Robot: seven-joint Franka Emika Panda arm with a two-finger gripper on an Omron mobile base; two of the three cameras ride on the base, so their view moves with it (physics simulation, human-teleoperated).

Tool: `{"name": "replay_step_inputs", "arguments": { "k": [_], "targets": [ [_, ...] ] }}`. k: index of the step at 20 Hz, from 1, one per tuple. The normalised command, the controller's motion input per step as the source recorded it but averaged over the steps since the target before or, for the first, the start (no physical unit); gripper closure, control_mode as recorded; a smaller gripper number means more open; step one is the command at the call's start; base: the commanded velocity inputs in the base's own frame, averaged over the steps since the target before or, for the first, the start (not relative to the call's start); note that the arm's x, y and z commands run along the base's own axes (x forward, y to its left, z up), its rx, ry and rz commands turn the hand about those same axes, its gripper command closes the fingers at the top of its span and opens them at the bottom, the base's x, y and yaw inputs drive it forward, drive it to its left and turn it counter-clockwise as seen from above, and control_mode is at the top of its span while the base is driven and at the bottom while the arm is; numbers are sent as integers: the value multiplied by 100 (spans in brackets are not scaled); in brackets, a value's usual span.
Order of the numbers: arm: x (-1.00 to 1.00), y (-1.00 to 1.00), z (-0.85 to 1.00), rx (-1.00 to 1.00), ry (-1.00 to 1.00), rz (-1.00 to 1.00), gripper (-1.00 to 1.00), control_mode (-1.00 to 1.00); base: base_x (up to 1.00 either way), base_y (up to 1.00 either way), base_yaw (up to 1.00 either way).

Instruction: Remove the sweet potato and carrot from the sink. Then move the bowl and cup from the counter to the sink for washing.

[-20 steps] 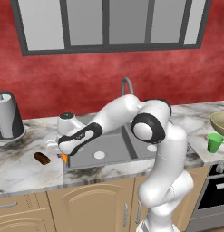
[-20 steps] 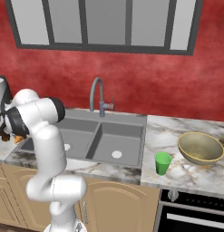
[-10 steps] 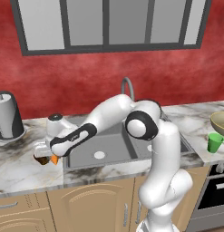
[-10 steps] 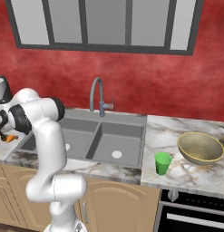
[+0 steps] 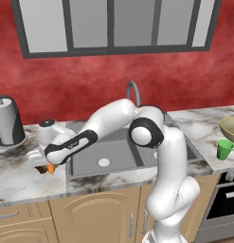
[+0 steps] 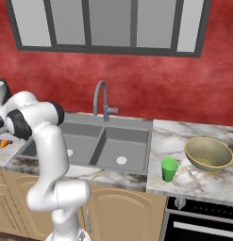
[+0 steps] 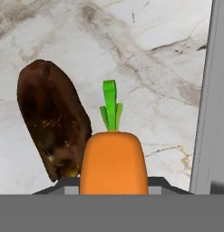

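On the left stretch of the counter (image 5: 23,178), the sweet potato (image 7: 52,129) lies flat on the marble, already out of the sink (image 5: 116,154). Just beside it, the carrot (image 7: 113,158) sits in the gripper (image 5: 45,163), green top pointing away from the hand. The hand view shows the carrot seated between the finger bases, so the jaws appear clamped on it, though the fingertips themselves are hidden behind it. Whether the carrot rests against the sweet potato or merely overlaps it in view cannot be told.

Risk one: a release this close may knock the carrot against the sweet potato and set either one rolling, the sink edge being near on one side.

Risk two: the wrist sits low over the marble; a careless withdrawal could sweep both vegetables.

Both sink basins look empty of produce. Further right, the green cup (image 6: 169,169) stands near the counter's front edge with the bowl (image 6: 208,153) close beside it. Approaching the cup carelessly could tip it off that edge or bump the bowl.
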Motion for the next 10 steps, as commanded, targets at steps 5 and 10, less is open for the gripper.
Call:
{"name": "replay_step_inputs", "arguments": {
  "k": [5,10],
  "targets": [
    [-18,0,8,-11,0,0,100,-100,0,0,0],
    [-25,4,5,-3,0,0,100,-100,0,0,0]
  ]
}}
